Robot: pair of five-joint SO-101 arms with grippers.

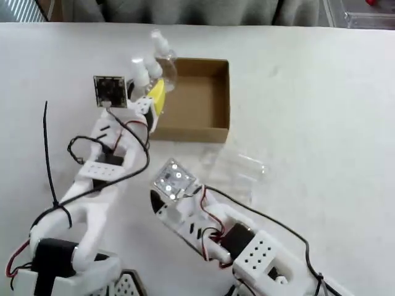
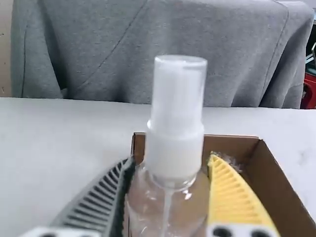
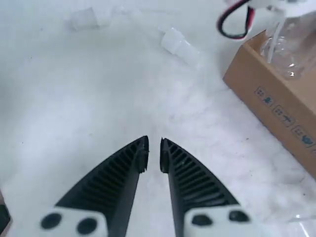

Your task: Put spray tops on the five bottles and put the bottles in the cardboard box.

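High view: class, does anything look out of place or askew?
Yes: what look like clear plastic bottles lie on their sides on the white table, just outside the brown cardboard box, rather than upright.

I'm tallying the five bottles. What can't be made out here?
High view: the clear bottles on the table beside the cardboard box fade into the white surface, too faint to count.
Left wrist view: the bottle in the left gripper hides much of the box's inside; the frame edge cuts its base.
Right wrist view: the frame edge cuts off most of the box.
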